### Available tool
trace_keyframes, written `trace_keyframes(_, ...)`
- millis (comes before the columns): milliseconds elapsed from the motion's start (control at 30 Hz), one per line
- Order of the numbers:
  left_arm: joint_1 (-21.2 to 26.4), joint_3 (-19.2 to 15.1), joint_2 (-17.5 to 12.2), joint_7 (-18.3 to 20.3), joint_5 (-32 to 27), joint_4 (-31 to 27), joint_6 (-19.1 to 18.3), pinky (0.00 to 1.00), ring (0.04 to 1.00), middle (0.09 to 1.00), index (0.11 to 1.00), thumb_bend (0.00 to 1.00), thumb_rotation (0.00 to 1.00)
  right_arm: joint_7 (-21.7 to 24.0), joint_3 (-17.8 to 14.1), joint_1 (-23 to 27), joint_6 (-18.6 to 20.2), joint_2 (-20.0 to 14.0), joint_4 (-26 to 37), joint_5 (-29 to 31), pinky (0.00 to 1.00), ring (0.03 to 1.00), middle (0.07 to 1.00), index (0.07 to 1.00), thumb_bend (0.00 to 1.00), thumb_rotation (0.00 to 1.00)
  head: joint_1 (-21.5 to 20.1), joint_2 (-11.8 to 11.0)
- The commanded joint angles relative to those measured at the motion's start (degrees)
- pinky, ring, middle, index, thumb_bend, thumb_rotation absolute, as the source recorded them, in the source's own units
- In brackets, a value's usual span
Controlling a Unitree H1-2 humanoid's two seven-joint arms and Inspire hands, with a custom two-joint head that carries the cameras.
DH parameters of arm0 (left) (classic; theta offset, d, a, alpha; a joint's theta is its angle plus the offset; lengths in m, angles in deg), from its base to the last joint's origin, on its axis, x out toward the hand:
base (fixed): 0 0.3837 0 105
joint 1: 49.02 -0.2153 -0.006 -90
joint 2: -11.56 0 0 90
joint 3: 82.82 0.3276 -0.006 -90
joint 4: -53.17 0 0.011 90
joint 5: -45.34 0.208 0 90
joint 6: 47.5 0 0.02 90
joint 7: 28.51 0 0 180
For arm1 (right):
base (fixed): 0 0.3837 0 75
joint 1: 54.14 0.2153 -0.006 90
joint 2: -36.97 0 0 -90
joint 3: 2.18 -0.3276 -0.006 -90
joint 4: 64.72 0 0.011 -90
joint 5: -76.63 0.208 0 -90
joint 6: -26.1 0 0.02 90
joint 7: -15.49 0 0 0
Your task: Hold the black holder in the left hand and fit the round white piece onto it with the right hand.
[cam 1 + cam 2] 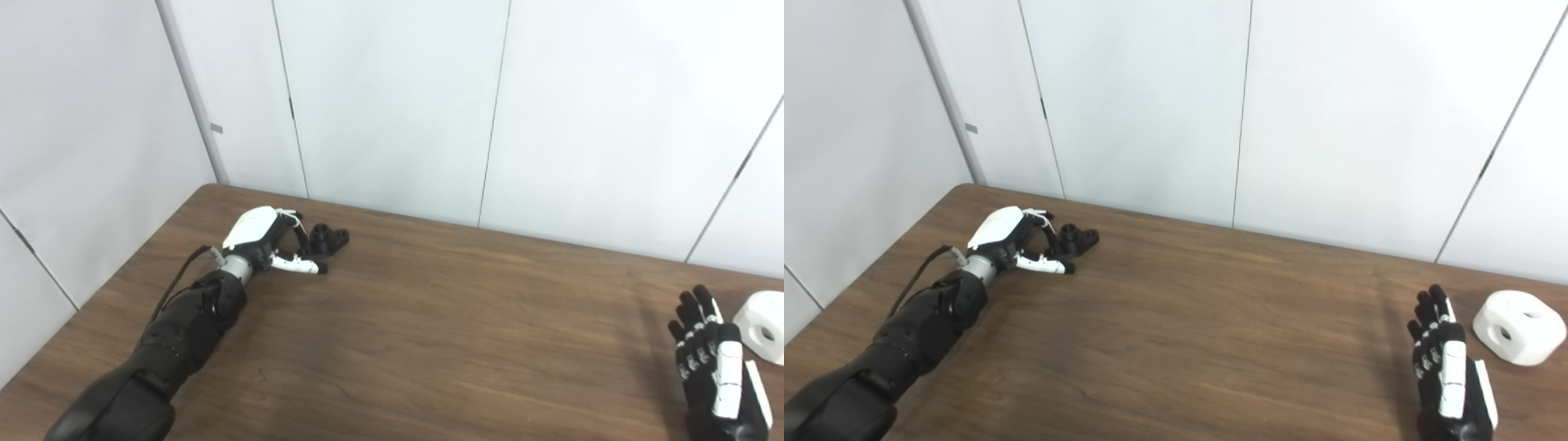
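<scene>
The step in hand is judged to be the opening one: acquisition of the two parts. Nothing is yet lifted or joined.

The left hand [1007, 242] is extended to the far left of the table [1176, 343]. Its fingers [1044, 225] are curled part-way around the near end of the black holder [1078, 239], with the thumb [1044, 264] stretched out below and in front of the part. The holder lies on the table surface at the fingertips. Whether a firm grip is established cannot be told; contact appears to be made at the fingers, but the holder is seen resting on the table, not raised.

The right hand [1448, 367] is held with fingers straight and apart, and nothing is held in it. The round white piece [1516, 327] sits on the table just beside this hand, to its outer side and level with the fingers, not touching it. A bore is visible in the face turned toward the hand.

For the next move, closure of the left hand on the holder is required, followed by a lift clear of the table with the mating end kept exposed. The right hand is required to be shifted outward over the white piece and closed around its body, with the bore left unobstructed. A loose hold on the small holder is judged the main risk, since the part could rotate during fitting.
</scene>
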Motion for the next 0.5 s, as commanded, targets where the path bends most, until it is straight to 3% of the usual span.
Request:
trace_keyframes(0,1.1,0.9,0.6,1.5,0.7,0.5,0.3,0.95,0.934,0.871,0.841,1.00,0.26,0.4,0.2,-0.7,-1.6,0.2,-0.8,0.0,1.00,1.000,0.975,0.971,0.37,1.00,0.0,0.0)
trace_keyframes(467,2.0,2.2,1.0,0.3,1.8,2.5,1.1,0.94,0.931,0.872,0.830,1.00,0.25,0.2,0.3,-0.7,-1.4,0.5,-0.7,-0.3,1.00,1.000,0.974,0.976,0.38,1.00,-0.1,-0.1)
